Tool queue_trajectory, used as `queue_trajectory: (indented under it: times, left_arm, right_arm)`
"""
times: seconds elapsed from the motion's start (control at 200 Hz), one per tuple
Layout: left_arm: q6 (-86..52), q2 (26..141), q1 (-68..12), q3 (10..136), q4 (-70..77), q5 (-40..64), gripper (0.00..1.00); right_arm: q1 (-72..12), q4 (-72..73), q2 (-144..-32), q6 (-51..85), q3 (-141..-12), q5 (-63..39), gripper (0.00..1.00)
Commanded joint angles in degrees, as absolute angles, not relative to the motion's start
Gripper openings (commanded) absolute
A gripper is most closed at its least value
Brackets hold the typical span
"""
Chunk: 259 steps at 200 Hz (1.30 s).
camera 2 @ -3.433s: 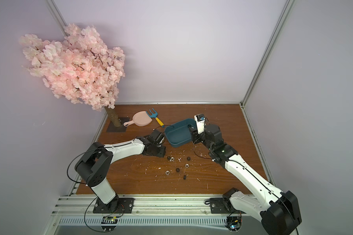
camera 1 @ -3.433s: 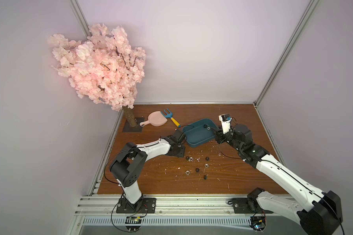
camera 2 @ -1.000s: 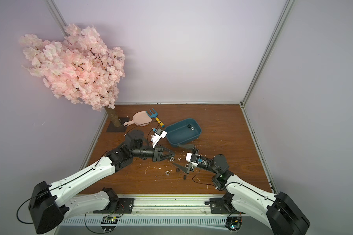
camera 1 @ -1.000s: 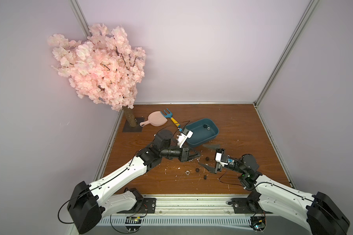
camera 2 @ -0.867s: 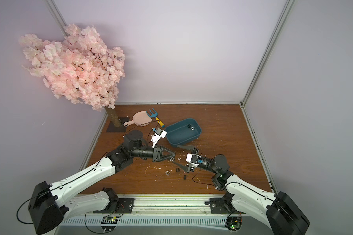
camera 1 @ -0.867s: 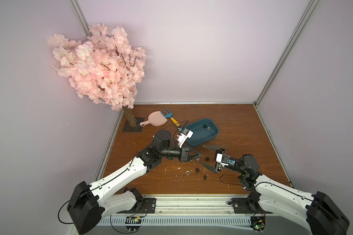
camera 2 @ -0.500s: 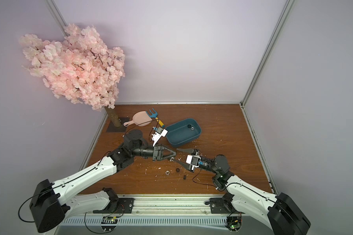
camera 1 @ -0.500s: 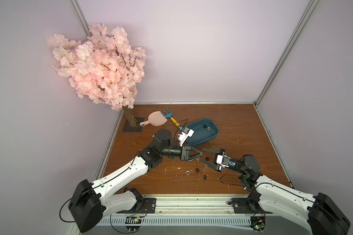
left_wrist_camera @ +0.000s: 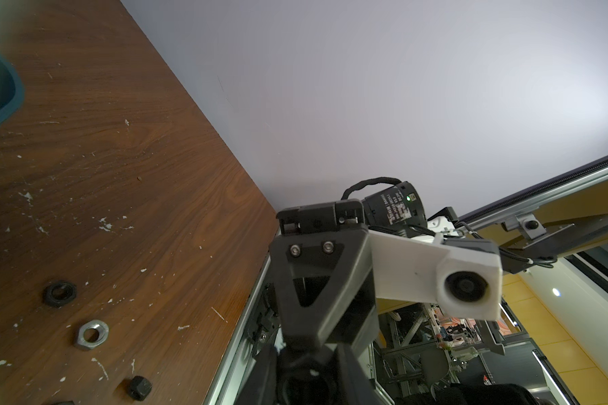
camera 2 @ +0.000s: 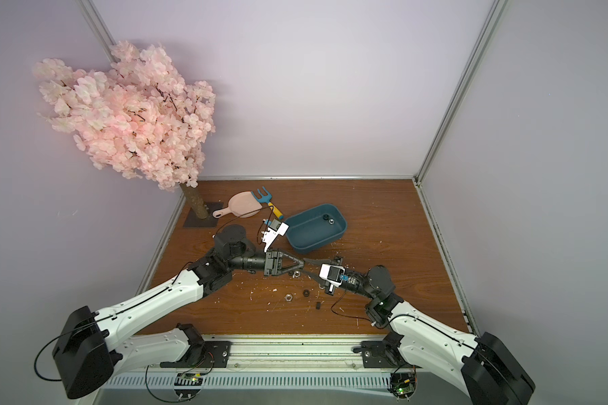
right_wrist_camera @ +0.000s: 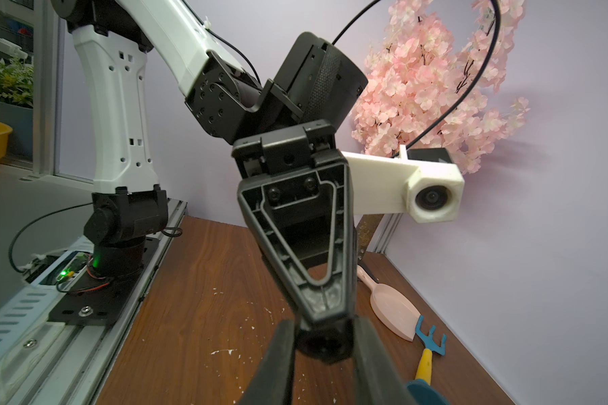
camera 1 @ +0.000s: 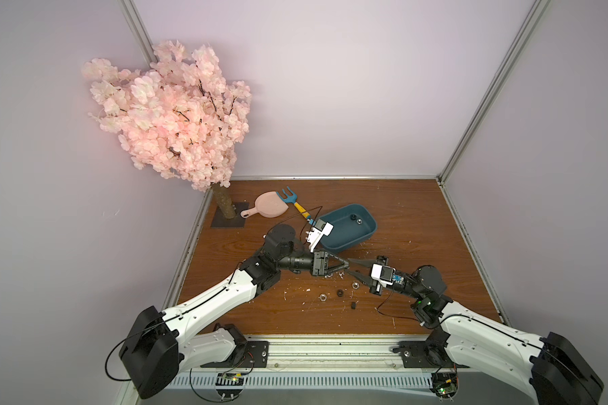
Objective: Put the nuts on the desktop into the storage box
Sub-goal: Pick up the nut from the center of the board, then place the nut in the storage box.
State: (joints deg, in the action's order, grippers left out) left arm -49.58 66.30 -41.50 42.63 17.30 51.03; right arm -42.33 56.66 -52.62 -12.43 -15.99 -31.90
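Above the middle of the desktop (camera 1: 401,196) my two grippers meet tip to tip. The left gripper (camera 1: 349,269) (left_wrist_camera: 304,382) is shut on a black nut (left_wrist_camera: 302,384) (right_wrist_camera: 325,345). My right gripper (camera 1: 353,269) (right_wrist_camera: 327,354) has its two fingers pressed against the sides of that same nut. Several nuts lie loose on the board below, among them a silver nut (camera 1: 322,297) (left_wrist_camera: 92,335) and a black nut (camera 1: 339,292) (left_wrist_camera: 60,292). The teal storage box (camera 1: 351,242) (camera 2: 313,245) stands behind the grippers with two nuts (camera 1: 357,218) inside.
A pink dustpan (camera 1: 271,208) (right_wrist_camera: 395,315) and a blue-and-yellow toy rake (camera 1: 293,200) (right_wrist_camera: 430,345) lie behind the box on the left. A pink blossom tree (camera 1: 176,122) fills the far left corner. Aluminium rails (camera 1: 313,345) edge the board, and white flecks dot the middle.
The right gripper has risen to the left gripper's tip and its jaws have closed from wide open onto the black nut. The left gripper has edged to the right with the nut.
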Motion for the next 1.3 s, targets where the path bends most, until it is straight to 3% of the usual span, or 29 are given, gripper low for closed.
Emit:
queue_trajectory:
  times: [0.0, 0.095, 0.235, 0.35, 0.525, 0.826, 1.041, 1.291]
  left_arm:
    - [-50.62, 66.62, -41.64, 41.95, 20.64, 52.62, 0.33]
    - [-50.71, 66.84, -41.58, 41.97, 20.49, 52.71, 0.65]
    - [-51.15, 66.54, -41.56, 41.76, 22.04, 52.81, 0.72]
    - [-50.54, 66.63, -40.82, 42.13, 21.52, 52.29, 1.0]
    - [-48.84, 65.61, -36.12, 40.63, 18.96, 49.05, 1.0]
    - [-32.09, 66.63, -34.27, 44.22, -6.46, 25.74, 0.99]
    - [-25.62, 70.41, -34.24, 49.02, -17.76, 14.08, 1.0]
    - [-20.4, 73.85, -34.34, 52.0, -23.41, 7.72, 1.0]
  right_arm:
    - [-42.7, 55.64, -52.8, -10.95, -19.24, -29.61, 0.24]
    - [-42.65, 54.08, -52.83, -9.8, -19.81, -27.8, 0.19]
    - [-42.67, 51.19, -53.34, -8.2, -20.77, -24.67, 0.19]
    - [-42.69, 46.42, -54.34, -6.51, -23.0, -23.8, 0.2]
    - [-42.24, 35.79, -57.46, -0.26, -29.0, -15.78, 0.19]
    - [-34.41, 18.74, -70.96, 13.43, -41.69, -12.81, 0.18]
    - [-31.76, 4.18, -83.22, 13.14, -53.67, -8.79, 0.18]
    - [-31.44, -8.06, -93.86, 8.87, -66.07, 5.42, 0.18]
